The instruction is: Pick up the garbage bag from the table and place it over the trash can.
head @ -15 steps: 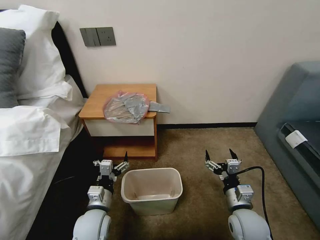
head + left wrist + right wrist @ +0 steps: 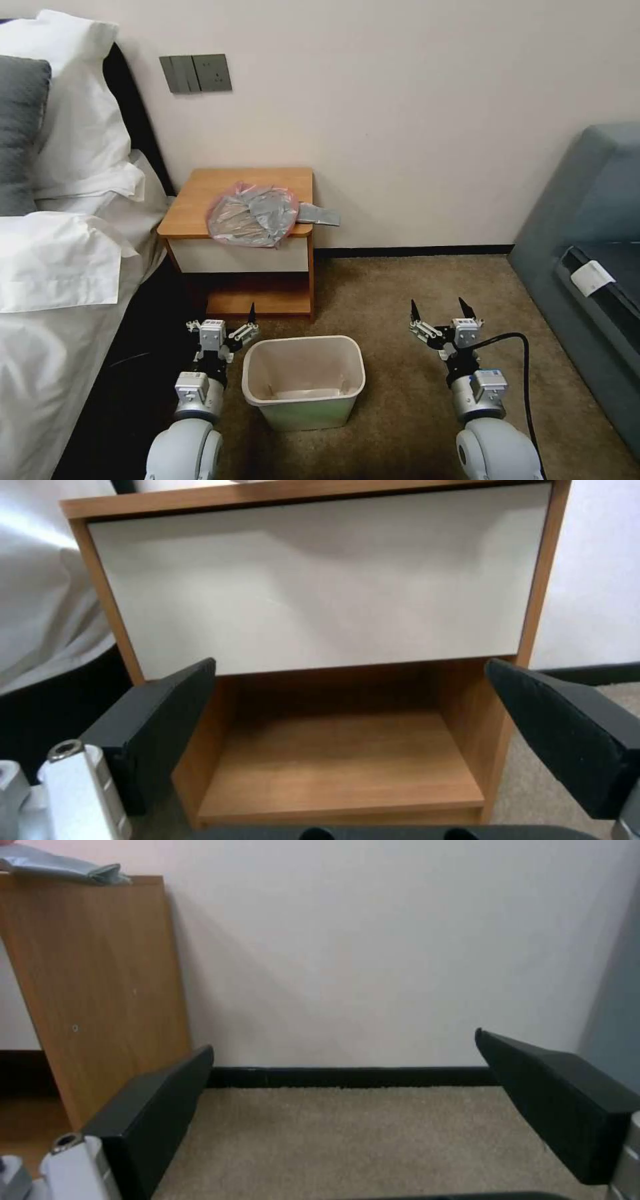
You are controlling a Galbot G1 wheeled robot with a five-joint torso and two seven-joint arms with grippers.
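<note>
On orange-brown wooden desk [image 2: 200,200], over its right front part: crinkled grey translucent garbage bag [image 2: 252,215], untouched. Beige plastic trash can [image 2: 304,380] near, unlined. Left gripper [image 2: 227,325], right gripper [image 2: 440,313] flank can, fingers released. Step: pre-pick; next calls for reach to bag.

The surface [image 2: 200,200] sits in the upper middle of my head view, an orange-brown wooden square against the wall, with a white drawer front and an open lower shelf. On it lies the garbage bag [image 2: 252,215], crinkled grey plastic with a pinkish-red rim, spread over the right front part; its edge droops over the front lip and a grey flap sticks out past the right side. The carpeted floor [image 2: 400,293] fills the lower middle of the frame. The trash can [image 2: 303,381] stands upright on it, in front of the surface and apart from it.
</note>
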